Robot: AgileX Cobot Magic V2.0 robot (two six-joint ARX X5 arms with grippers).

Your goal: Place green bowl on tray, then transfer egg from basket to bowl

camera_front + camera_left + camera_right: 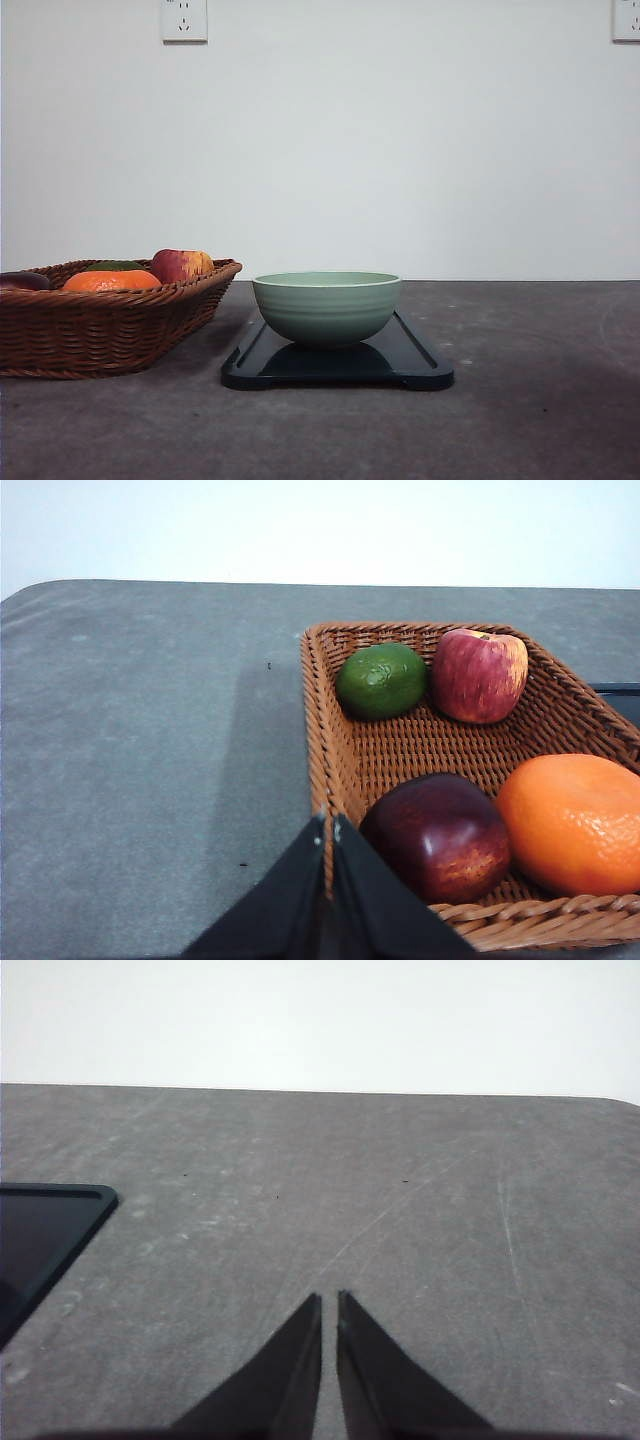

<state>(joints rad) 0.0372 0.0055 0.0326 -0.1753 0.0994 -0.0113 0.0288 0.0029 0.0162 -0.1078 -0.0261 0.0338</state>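
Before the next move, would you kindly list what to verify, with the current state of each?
1. The green bowl stands upright on the tray: ok.
2. The egg is located in the basket: cannot tell.
3. The left hand is at the basket's rim: ok.
4. The left hand is open for a grasp: not ok, shut.
5. The right hand is apart from the tray: ok.

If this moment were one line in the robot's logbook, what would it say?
bowl: on tray | basket: fruit, no egg seen | left claw: shut, at basket rim | right claw: shut, over bare table
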